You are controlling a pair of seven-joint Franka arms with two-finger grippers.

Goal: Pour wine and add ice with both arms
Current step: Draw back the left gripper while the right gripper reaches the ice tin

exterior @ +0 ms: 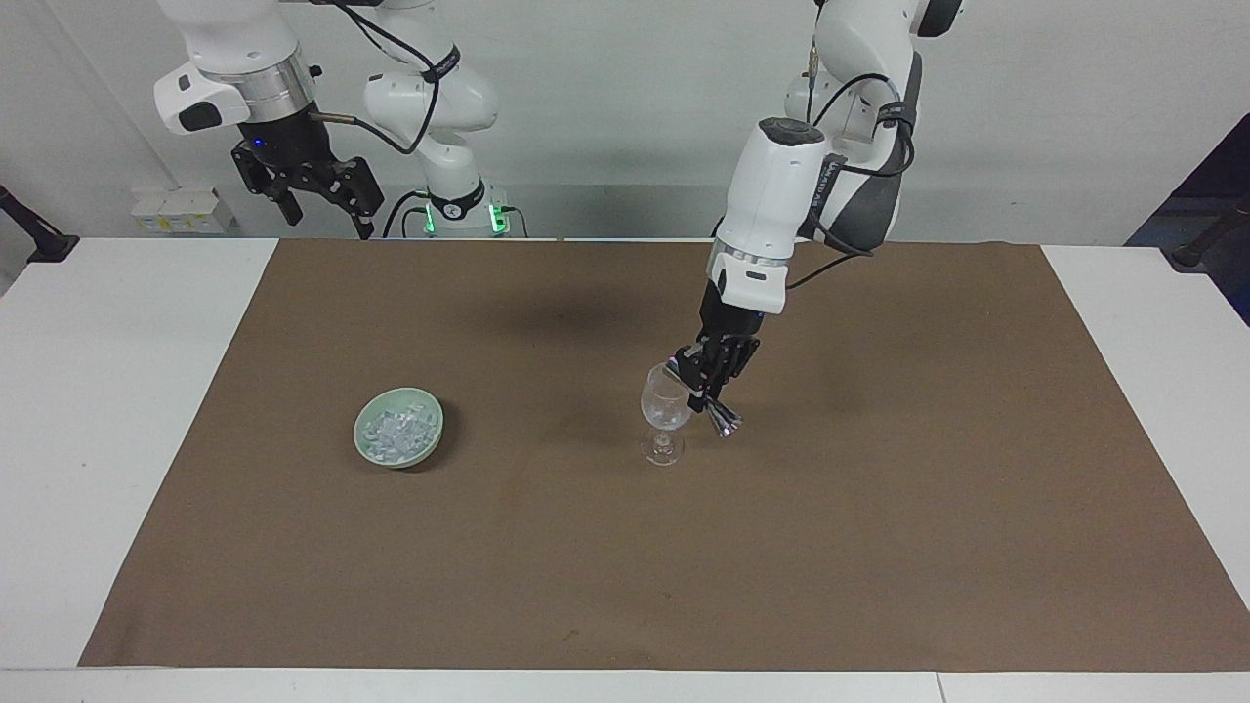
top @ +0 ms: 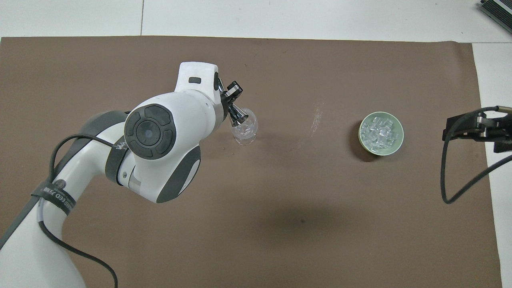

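Note:
A clear stemmed wine glass [exterior: 665, 410] [top: 245, 130] stands upright mid-cloth. My left gripper [exterior: 703, 387] [top: 229, 99] is shut on a silver double-ended jigger [exterior: 725, 420] [top: 238, 115], tilted with one end at the glass's rim. Wine is not visible; the glass looks clear. The ice [exterior: 395, 431] [top: 380, 132] is heaped in a pale green bowl [exterior: 437, 422] [top: 401, 135] toward the right arm's end. My right gripper [exterior: 329, 223] [top: 472, 128] waits open, raised over the table edge at its own end, holding nothing.
A brown cloth [exterior: 879, 547] [top: 304, 240] covers most of the white table [exterior: 117, 439]. The left arm's big white elbow [top: 160, 136] hides the cloth beneath it in the overhead view.

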